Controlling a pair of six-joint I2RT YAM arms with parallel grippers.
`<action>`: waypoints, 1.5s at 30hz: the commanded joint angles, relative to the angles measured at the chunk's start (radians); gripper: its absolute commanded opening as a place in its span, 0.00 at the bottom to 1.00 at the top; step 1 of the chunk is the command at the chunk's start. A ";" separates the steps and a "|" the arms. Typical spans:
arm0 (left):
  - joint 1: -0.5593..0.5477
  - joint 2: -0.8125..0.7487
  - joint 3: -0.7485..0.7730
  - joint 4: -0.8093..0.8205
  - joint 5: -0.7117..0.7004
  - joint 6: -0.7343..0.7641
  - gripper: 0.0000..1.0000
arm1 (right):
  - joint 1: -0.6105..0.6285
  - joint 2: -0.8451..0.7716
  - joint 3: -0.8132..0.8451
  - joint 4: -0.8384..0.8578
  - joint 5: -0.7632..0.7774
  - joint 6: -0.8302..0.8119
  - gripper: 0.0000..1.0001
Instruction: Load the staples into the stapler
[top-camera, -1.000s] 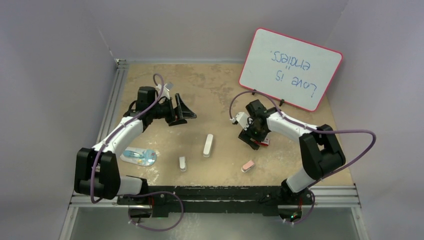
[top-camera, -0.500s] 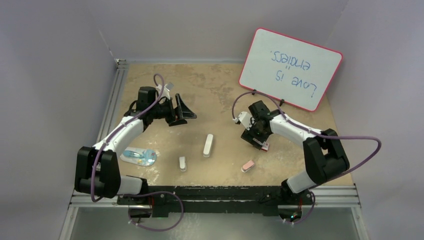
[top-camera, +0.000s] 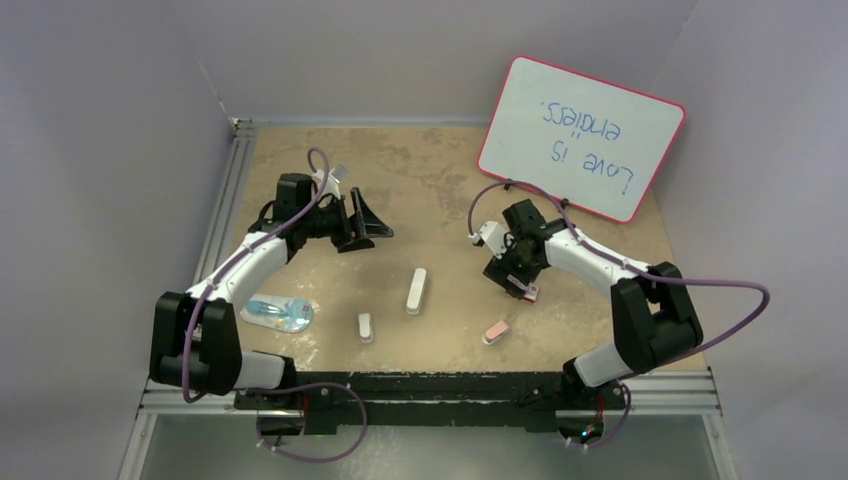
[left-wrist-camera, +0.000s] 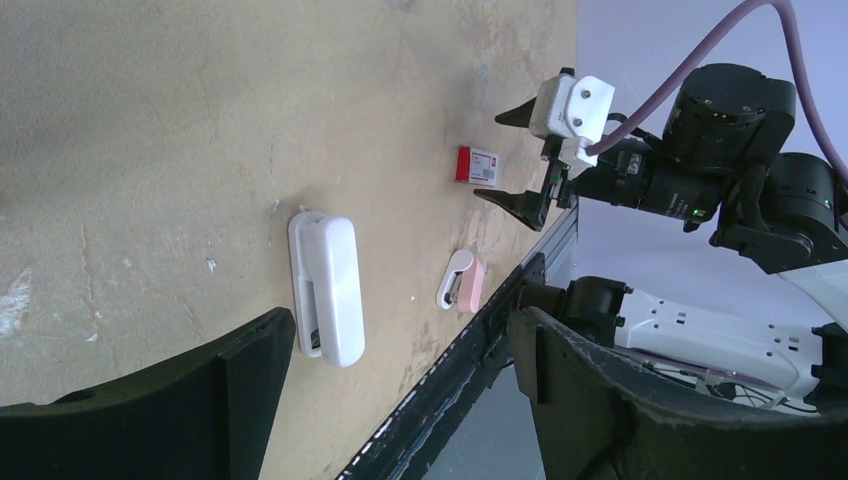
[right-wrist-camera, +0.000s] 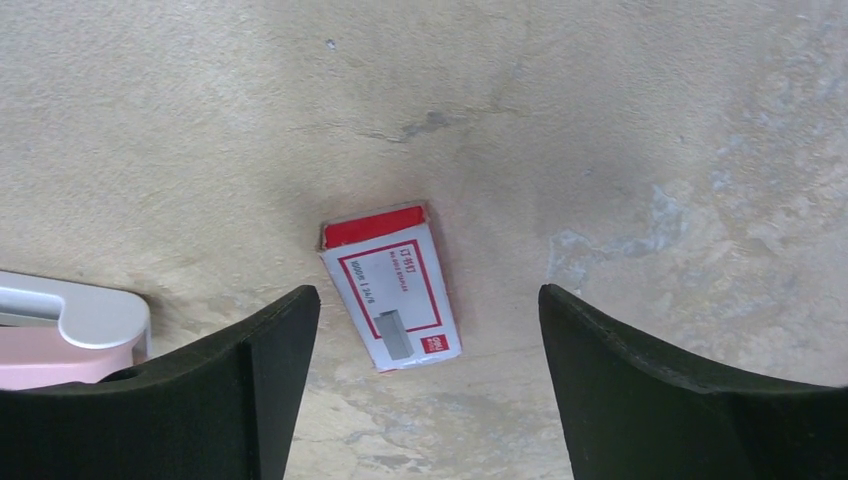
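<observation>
Two claws, both empty. Right gripper (right-wrist-camera: 428, 300): jaws spread wide, pointing down at the table (top-camera: 420, 170), straddling the staples box (right-wrist-camera: 390, 290) without touching it. The box lies flat, label up, and looks closed; no loose staple strips visible anywhere. Pink stapler (right-wrist-camera: 55, 345) sits just beside the box at the left edge of the right wrist view, not touching it. Looks shut, but I can't tell for sure.

Left gripper (left-wrist-camera: 400, 335): also wide open, nothing held, hanging over the table's left side, well apart from the box, facing the middle.

Between the arms: a long white stapler-like piece (top-camera: 416, 290) and a shorter white one (top-camera: 365, 327). Blue packet (top-camera: 280, 313) near the left base, whiteboard (top-camera: 580, 138) at back right.

Progress, my read: basically zero. Box not opened, stapler not opened, nothing loaded. Left to do: grab the box, get a strip out, open the stapler, seat the strip, close it.
</observation>
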 joint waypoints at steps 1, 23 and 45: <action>-0.001 -0.003 -0.005 0.023 0.012 0.026 0.80 | -0.001 0.027 0.031 -0.044 -0.074 -0.014 0.80; 0.000 0.002 -0.001 0.022 0.011 0.025 0.79 | 0.011 0.000 0.017 0.088 -0.066 -0.030 0.44; 0.000 0.036 -0.009 -0.013 -0.013 0.041 0.79 | 0.055 0.107 0.107 -0.057 -0.011 0.112 0.92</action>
